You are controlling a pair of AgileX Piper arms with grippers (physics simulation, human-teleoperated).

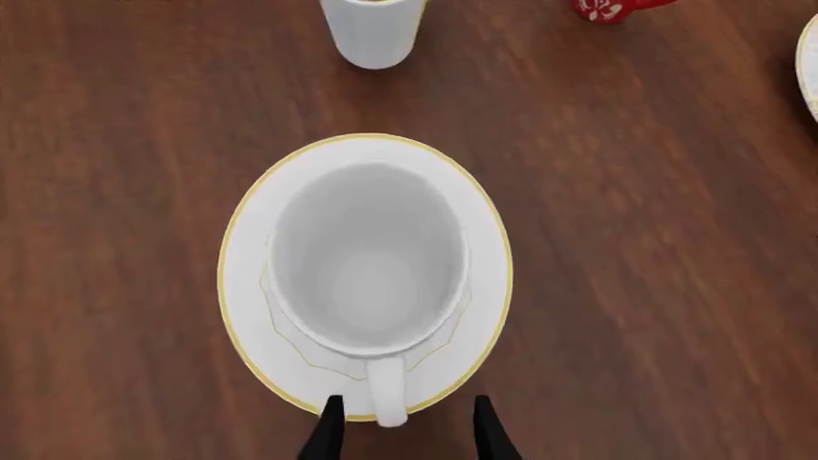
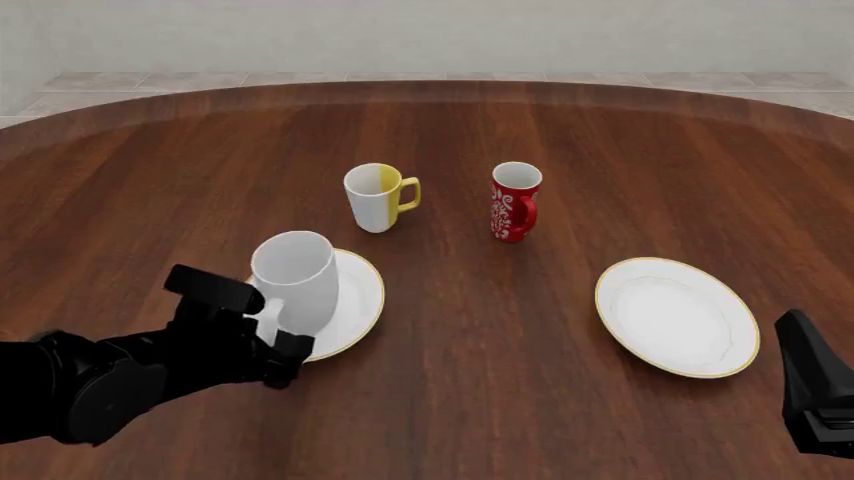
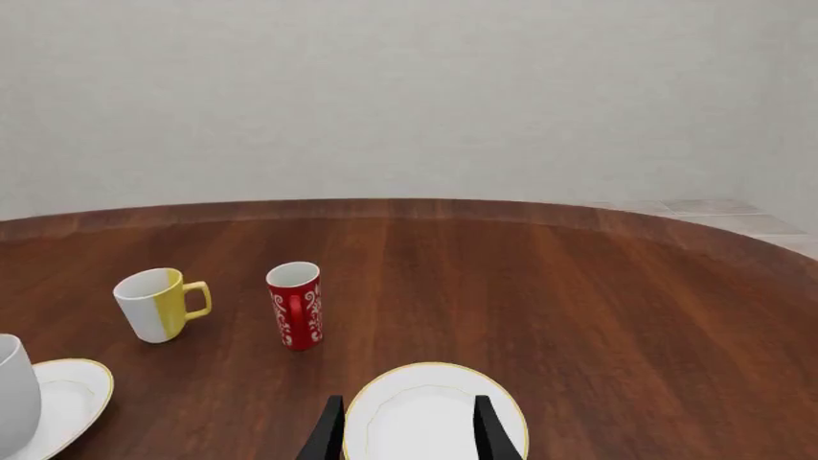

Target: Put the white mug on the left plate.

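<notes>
Left gripper (image 1: 406, 429) of mine has its fingers apart on either side of the white mug (image 2: 296, 281)'s handle, not clearly pinching it. That mug stands upright on the left plate (image 2: 360, 300), mouth up, handle pointing back along my fingers, so withdrawing looks like the coming move. Beyond stand the white-and-yellow mug (image 2: 375, 197) and the red mug (image 2: 514, 202). My right gripper (image 3: 406, 431) hangs open, far off, over the other plate (image 2: 673, 316).

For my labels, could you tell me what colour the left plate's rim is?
Thin gold on the white left plate, clearest in the left wrist view.
</notes>
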